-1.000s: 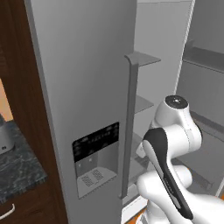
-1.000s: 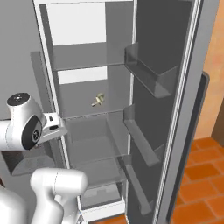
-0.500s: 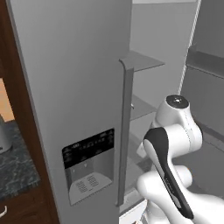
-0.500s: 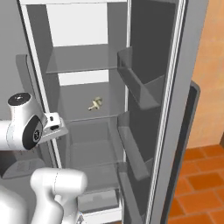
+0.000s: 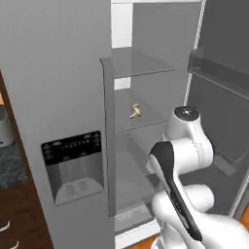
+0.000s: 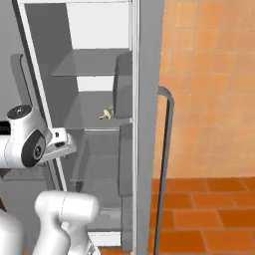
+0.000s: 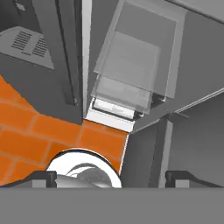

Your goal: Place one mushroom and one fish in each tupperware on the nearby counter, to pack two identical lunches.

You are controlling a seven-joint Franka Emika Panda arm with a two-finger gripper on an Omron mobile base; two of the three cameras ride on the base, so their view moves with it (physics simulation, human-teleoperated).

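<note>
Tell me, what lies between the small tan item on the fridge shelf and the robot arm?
In the left base view, bare glass shelf lies between the tan item and the arm.

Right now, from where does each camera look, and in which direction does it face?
Left base view: behind the arm at its left, facing the closed fridge door and open shelves; the arm rises at lower right.
Right base view: behind at its right, facing the shelves past the open door's edge; the arm at lower left.
Hand view: on the hand, looking down at the orange floor and fridge bottom; the open gripper at the bottom.
Both base views share a small tan item on a shelf.
</note>
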